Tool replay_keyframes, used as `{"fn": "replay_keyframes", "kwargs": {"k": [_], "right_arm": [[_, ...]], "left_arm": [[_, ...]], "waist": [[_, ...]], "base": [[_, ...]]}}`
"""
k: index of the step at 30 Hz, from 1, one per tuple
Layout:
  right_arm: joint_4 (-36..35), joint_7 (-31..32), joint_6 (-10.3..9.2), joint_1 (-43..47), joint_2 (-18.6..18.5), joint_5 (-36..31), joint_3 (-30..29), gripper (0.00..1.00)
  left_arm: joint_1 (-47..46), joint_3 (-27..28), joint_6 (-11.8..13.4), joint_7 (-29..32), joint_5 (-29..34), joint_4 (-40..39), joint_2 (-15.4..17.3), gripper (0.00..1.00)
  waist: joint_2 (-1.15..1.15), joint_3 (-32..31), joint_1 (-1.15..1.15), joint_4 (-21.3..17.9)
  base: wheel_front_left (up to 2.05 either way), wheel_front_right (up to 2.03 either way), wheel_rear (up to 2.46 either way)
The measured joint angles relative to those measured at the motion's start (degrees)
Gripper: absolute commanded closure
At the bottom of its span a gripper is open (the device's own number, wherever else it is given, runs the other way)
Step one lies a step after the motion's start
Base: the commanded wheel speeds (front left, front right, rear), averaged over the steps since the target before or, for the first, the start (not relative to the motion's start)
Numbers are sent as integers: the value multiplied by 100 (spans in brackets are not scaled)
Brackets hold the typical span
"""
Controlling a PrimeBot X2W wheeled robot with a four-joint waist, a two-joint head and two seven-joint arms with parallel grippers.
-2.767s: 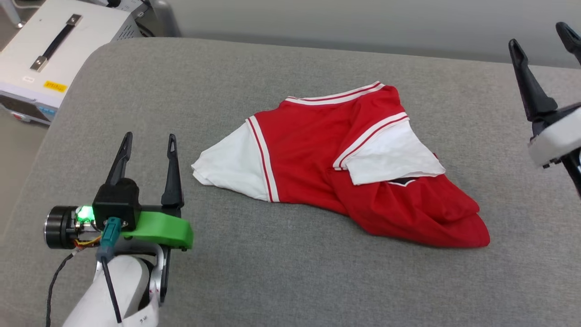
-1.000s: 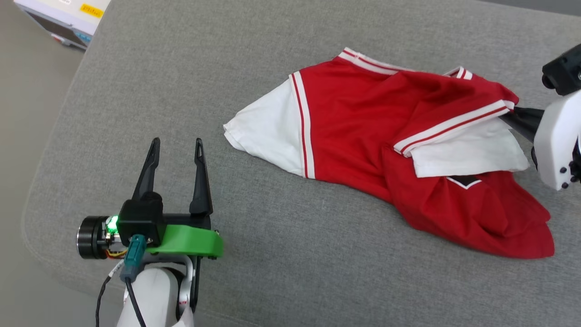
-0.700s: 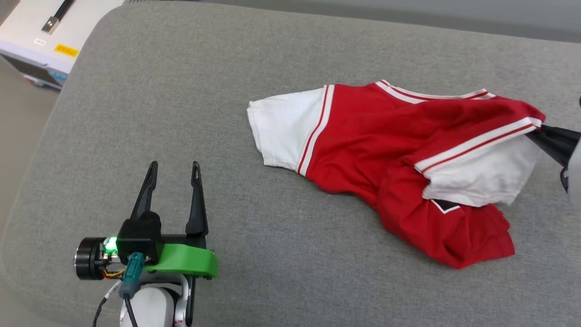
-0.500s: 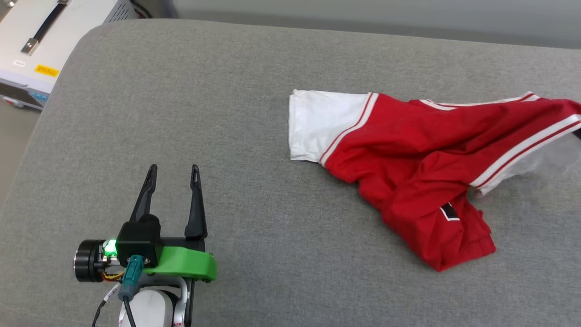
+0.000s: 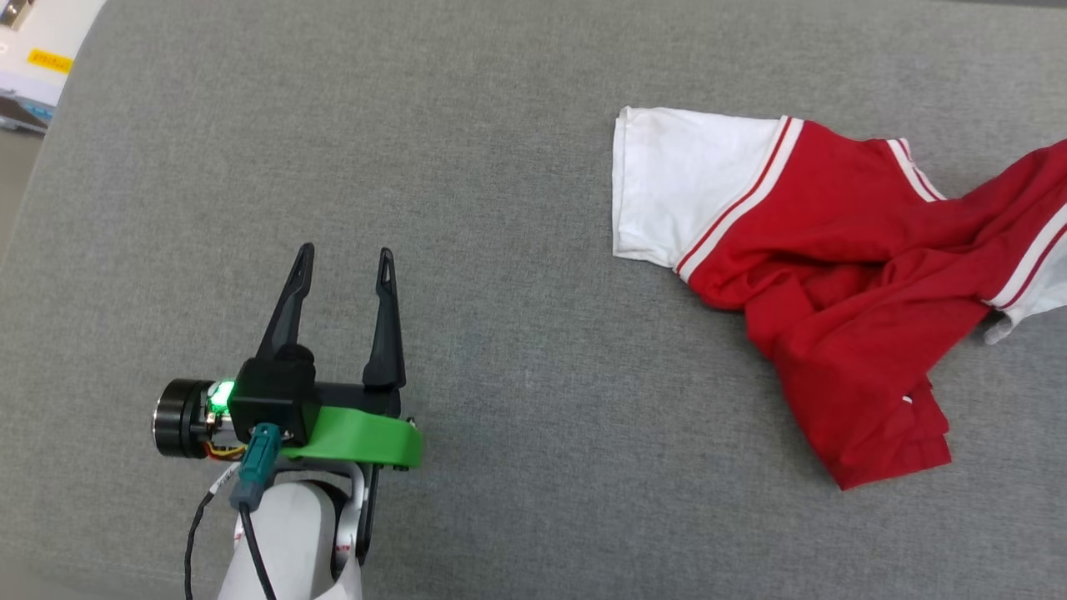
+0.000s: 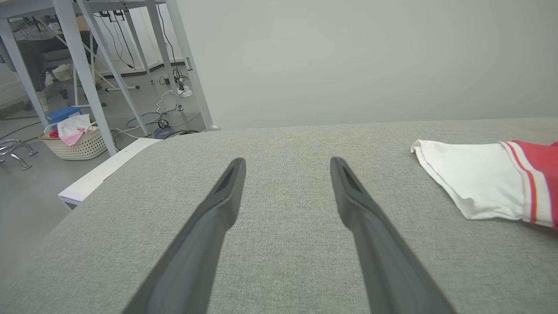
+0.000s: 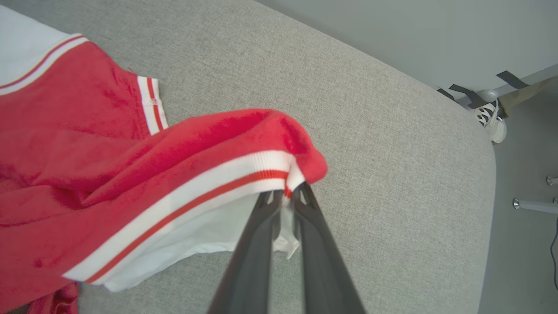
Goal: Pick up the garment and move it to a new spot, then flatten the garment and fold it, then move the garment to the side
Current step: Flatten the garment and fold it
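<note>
The garment (image 5: pixel 842 275), a red T-shirt with white sleeves and striped trim, lies rumpled at the right of the grey cushion, running off the head view's right edge. One white sleeve (image 5: pixel 675 187) lies flat toward the middle. In the right wrist view my right gripper (image 7: pixel 285 194) is shut on the garment (image 7: pixel 130 174) at the other sleeve's striped seam, lifting that part off the cushion. My left gripper (image 5: pixel 342 271) stands open over bare cushion at the lower left, well apart from the shirt. The left wrist view shows its fingers (image 6: pixel 222 200) spread, and the flat sleeve (image 6: pixel 471 183) at the right.
The grey cushion (image 5: pixel 517 150) has a rounded edge at the far left, with a white box (image 5: pixel 33 50) beyond it. In the left wrist view, table legs (image 6: pixel 91 74), cables and a basket (image 6: pixel 74 139) stand on the floor. A shoe (image 7: pixel 490 117) lies past the cushion's right end.
My right gripper closed on the sleeve seam and dragged the garment to the right across the cushion, stretching it out. The head camera shifted throughout. My left gripper stayed open.
</note>
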Motion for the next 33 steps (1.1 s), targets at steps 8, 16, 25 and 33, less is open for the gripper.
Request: {"fn": "replay_keyframes", "kwargs": {"k": [8, 16, 25, 33], "right_arm": [[1222, -159, 0, -982, 681, -602, 544, 100], [2108, -680, -7, -1288, 814, -509, 940, 62], [1657, -3047, -2, -566, 843, -468, 508, 0], [731, -4294, -2, 557, 1499, -1179, -838, 0]], "left_arm": [[-309, -109, 7, 0, -56, -13, -27, 0], [-311, -109, 76, 0, -85, 16, -35, 0], [-38, 102, 60, 0, -40, 33, -27, 0], [125, 234, 3, 0, -2, 16, 43, 0]], "waist": [[0, 577, 0, 314], [0, 758, 0, 541], [0, 169, 0, 249], [0, -301, 0, -100]], "base": [[0, 0, 0], [0, 0, 0], [0, 0, 0], [0, 0, 0]]}}
